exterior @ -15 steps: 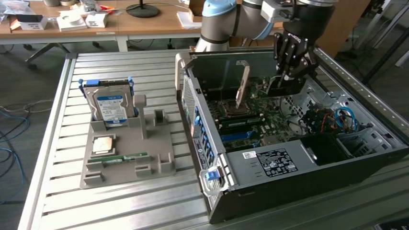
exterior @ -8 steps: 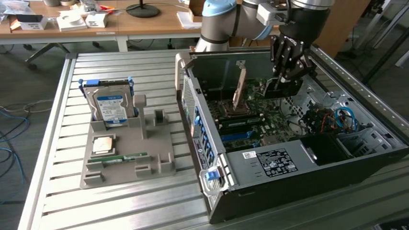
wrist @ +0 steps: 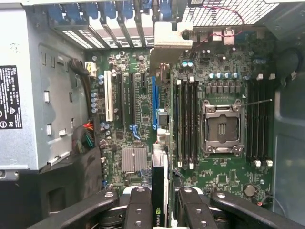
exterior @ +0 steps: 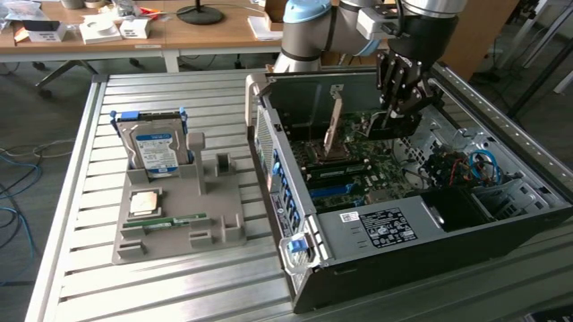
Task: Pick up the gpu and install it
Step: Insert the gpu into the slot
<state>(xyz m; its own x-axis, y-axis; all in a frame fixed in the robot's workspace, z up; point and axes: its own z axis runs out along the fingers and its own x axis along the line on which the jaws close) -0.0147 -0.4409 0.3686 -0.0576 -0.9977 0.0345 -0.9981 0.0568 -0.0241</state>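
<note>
My gripper [exterior: 398,100] is inside the open computer case [exterior: 376,228], above the motherboard [exterior: 358,168]. It is shut on the gpu [exterior: 391,127], a dark card hanging below the fingers. In the wrist view the gpu [wrist: 159,181] runs edge-on between the two black fingers [wrist: 139,202], with a green logo on its edge. Its metal bracket [wrist: 169,40] reaches toward the rear slot openings. The card lies along the blue expansion slot [wrist: 154,102]. I cannot tell whether its edge touches the slot.
A grey holder tray [exterior: 179,228] on the slatted table holds a silver hard drive [exterior: 157,144], a green memory stick [exterior: 166,221] and a small square chip [exterior: 143,201]. The case walls, a black drive cage [exterior: 457,208], cables [exterior: 465,168] and the open processor socket [wrist: 221,126] surround the gripper.
</note>
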